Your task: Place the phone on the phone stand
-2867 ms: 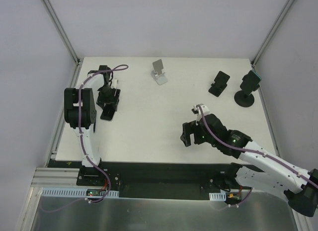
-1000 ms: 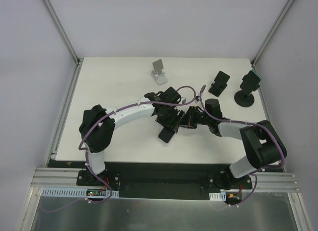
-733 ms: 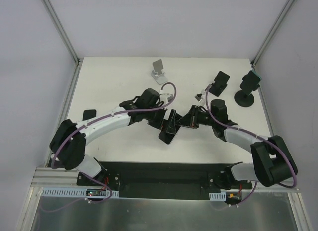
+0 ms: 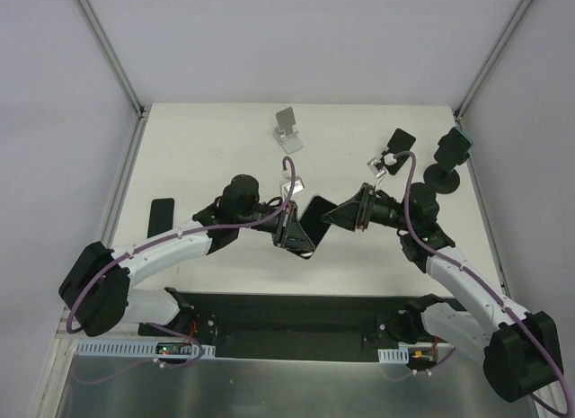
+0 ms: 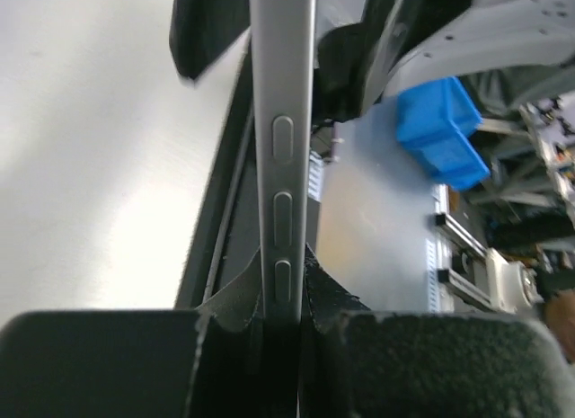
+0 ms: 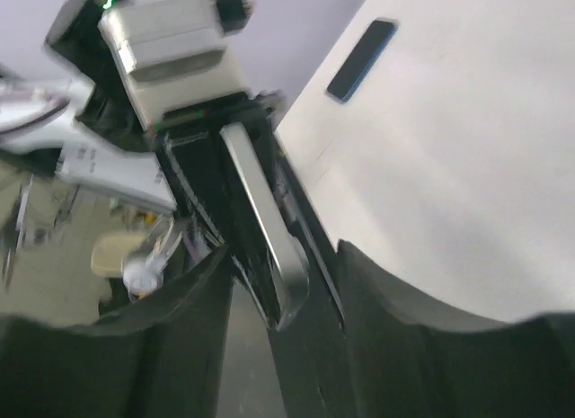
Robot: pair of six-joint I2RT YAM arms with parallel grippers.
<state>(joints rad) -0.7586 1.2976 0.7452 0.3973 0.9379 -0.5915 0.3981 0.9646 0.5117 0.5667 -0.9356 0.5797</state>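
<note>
A black phone [image 4: 314, 223] with a metal edge hangs in the air above the table's middle. My left gripper [image 4: 289, 227] is shut on its left end. In the left wrist view the phone [image 5: 283, 121] runs edge-on up from between the fingers [image 5: 341, 297], side buttons showing. My right gripper [image 4: 334, 216] stands open just right of the phone, and in the right wrist view the phone's corner [image 6: 269, 238] lies loose between the spread jaws of the gripper [image 6: 280, 256]. An empty white phone stand [image 4: 287, 130] sits at the back centre.
A second dark phone [image 4: 162, 211] lies flat near the left edge, also in the right wrist view [image 6: 362, 48]. A black stand [image 4: 395, 150] and a round-based stand [image 4: 446, 159] holding a teal-edged phone stand at the back right.
</note>
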